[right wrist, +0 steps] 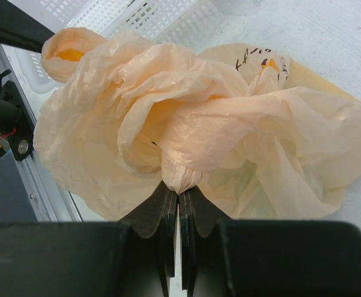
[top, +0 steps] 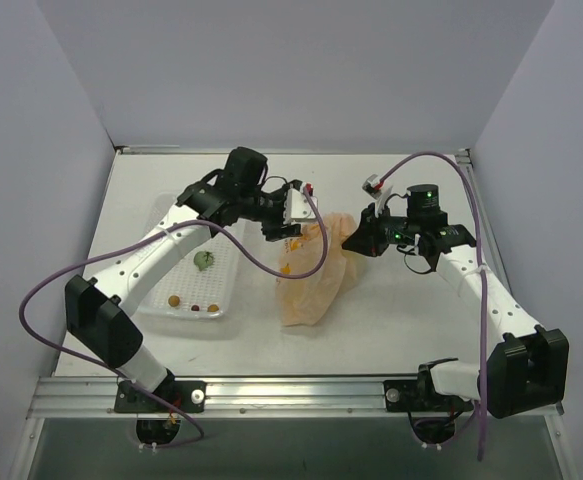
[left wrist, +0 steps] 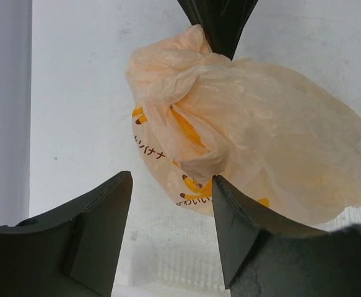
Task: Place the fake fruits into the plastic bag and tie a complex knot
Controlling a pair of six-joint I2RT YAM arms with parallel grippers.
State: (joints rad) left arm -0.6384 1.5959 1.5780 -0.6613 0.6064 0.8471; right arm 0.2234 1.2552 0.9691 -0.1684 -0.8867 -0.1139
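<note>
Mid-worktop (top: 391,320): crumpled, translucent peach-orange plastic bag (top: 311,278) with banana prints, just right of a white plastic mesh tray (top: 161,225) holding a green round toy fruit (top: 203,260) and tiny brown bits (top: 174,299). Pinched at a twisted bunch by the right claw (right wrist: 179,195), jaws pressed together, arm reaching in from the right. Left claw (left wrist: 171,185) angled over the bag's far edge, jaws parted, gripping nothing.

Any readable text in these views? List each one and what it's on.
"いバナナ": black print on the plastic bag, running down its left side in the left wrist view.
"かわいい": black print lower on the same bag in the left wrist view; it is small, so this is my best reading.
Right wrist view: black print on an upper fold of the bag, too creased to read.
Top view: nothing legible.
</note>
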